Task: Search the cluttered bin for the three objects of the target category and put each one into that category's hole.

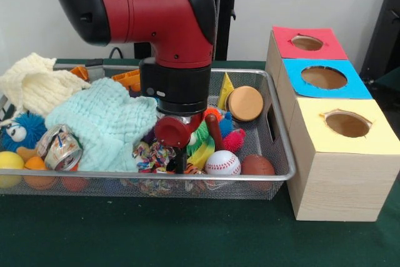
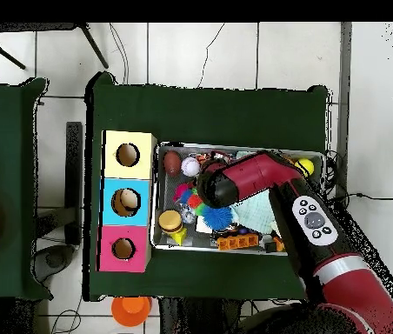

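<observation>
The red and black arm reaches down into the wire mesh bin, its gripper buried among the toys (fingers hidden, so their state cannot be told). A pale blue cloth lies left of it, with a cream knitted cloth behind. Near the front wall sit a baseball, a brown ball just beside it, and a knotted rope toy. A wooden disc leans at the back. Right of the bin stand three boxes with holes: red, blue and yellow.
</observation>
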You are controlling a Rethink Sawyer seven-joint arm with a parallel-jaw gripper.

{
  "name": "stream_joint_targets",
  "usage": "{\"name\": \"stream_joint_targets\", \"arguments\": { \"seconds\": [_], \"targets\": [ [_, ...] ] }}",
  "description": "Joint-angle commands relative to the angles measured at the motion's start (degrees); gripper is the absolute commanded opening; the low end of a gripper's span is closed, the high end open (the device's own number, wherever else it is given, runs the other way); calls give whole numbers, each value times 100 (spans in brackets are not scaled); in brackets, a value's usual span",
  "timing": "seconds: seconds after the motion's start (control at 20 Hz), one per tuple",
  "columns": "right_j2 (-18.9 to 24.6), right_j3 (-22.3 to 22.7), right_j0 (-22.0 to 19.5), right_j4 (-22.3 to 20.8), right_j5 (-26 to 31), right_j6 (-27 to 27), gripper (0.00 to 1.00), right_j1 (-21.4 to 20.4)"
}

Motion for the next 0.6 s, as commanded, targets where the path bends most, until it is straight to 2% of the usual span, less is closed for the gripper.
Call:
{"name": "stream_joint_targets", "arguments": {
  "seconds": [0.05,0.15,0.35,0.6],
  "targets": [
    [199,264,-226,70,-76,-302,0,182],
    [314,474,-373,227,46,-448,0,48],
    [697,1080,-736,754,424,-697,0,-556],
    [924,1650,-834,1153,676,-614,0,-1169]
  ]
}}
